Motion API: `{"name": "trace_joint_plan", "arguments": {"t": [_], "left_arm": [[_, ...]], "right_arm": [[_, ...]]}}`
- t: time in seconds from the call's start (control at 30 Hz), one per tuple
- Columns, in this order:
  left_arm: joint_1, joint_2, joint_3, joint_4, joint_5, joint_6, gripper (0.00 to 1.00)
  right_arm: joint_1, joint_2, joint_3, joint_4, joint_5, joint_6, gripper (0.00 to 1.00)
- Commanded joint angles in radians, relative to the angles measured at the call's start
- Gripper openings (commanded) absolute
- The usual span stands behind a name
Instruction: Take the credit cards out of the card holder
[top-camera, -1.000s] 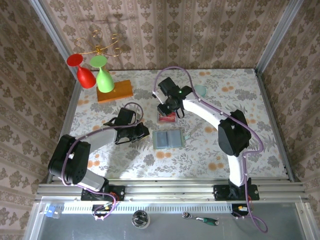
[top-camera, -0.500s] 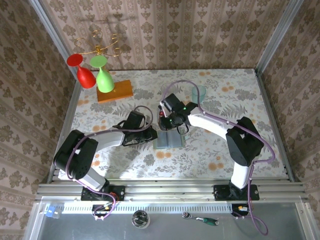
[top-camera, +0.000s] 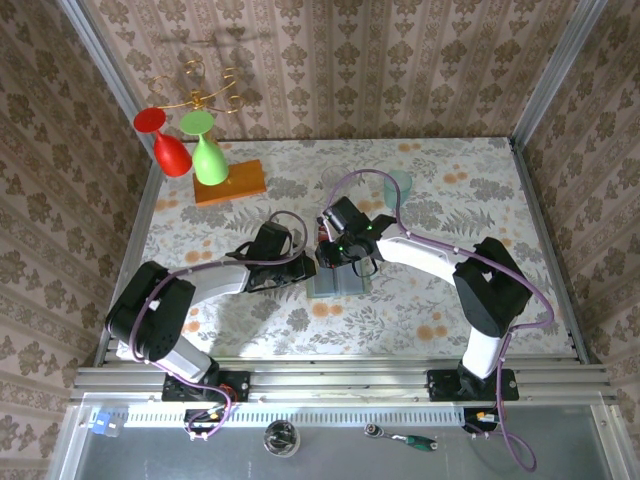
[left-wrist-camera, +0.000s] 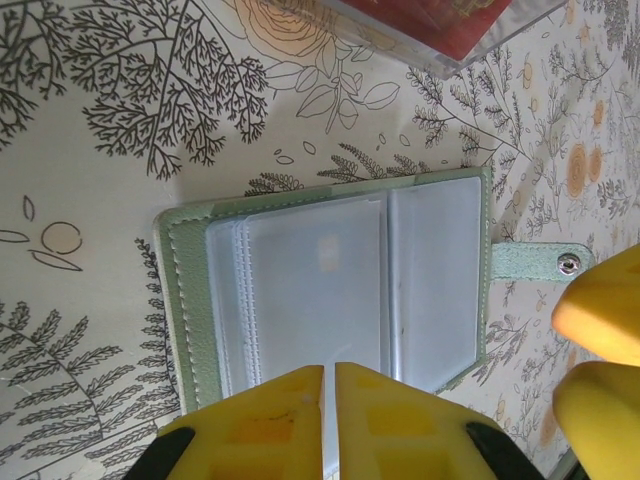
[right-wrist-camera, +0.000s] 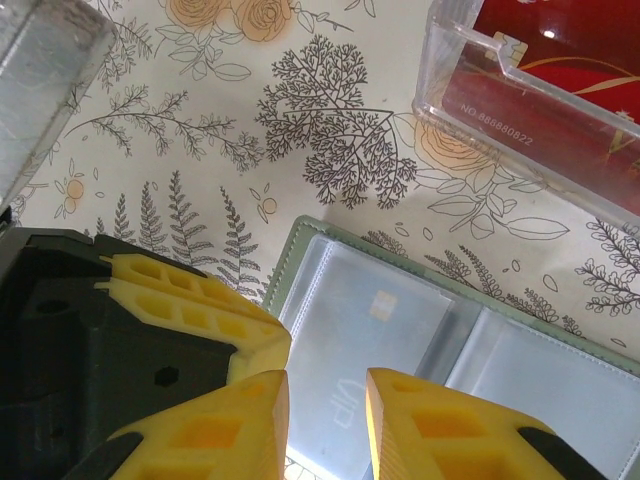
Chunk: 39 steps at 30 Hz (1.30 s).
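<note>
The card holder (left-wrist-camera: 330, 290) lies open and flat, long axis crosswise ahead of the left gripper (left-wrist-camera: 329, 395), whose fingers are slightly apart over its near edge. The right gripper (right-wrist-camera: 325, 405) hovers with fingers a narrow gap apart over a sleeve holding a pale card (right-wrist-camera: 365, 320); contact is unclear. Beyond the fingertips, across bare tablecloth (right-wrist-camera: 330, 150), red credit cards (right-wrist-camera: 560, 70) sit in a clear box (right-wrist-camera: 435, 70), cut off by the frame.

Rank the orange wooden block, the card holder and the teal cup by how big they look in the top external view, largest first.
1. orange wooden block, looks largest.
2. card holder, partly covered from above, so its place against the block is unsure.
3. teal cup, clearly the smallest.
</note>
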Motion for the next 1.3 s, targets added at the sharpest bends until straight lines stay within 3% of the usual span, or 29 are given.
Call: {"name": "trace_joint_plan", "arguments": {"t": [0.0,0.7,0.83,1.07,1.27], "left_arm": [[-0.008,-0.032,0.007,-0.003,-0.023,0.021,0.13],[0.006,-0.116,-0.014,-0.103,-0.105,0.033,0.11],[0.011,-0.096,0.019,-0.154,-0.08,0.041,0.09],[0.008,-0.03,0.012,-0.104,-0.031,0.021,0.05],[0.009,0.001,-0.007,-0.071,-0.014,0.011,0.01]], "right_arm": [[0.009,-0.033,-0.017,0.018,-0.004,0.016,0.29],[0.014,-0.062,-0.099,0.069,-0.01,0.064,0.29],[0.015,-0.062,-0.108,0.068,-0.012,0.088,0.29],[0.009,-0.003,-0.017,-0.037,-0.029,0.167,0.28],[0.01,0.042,-0.014,-0.015,-0.077,0.206,0.34]]}}
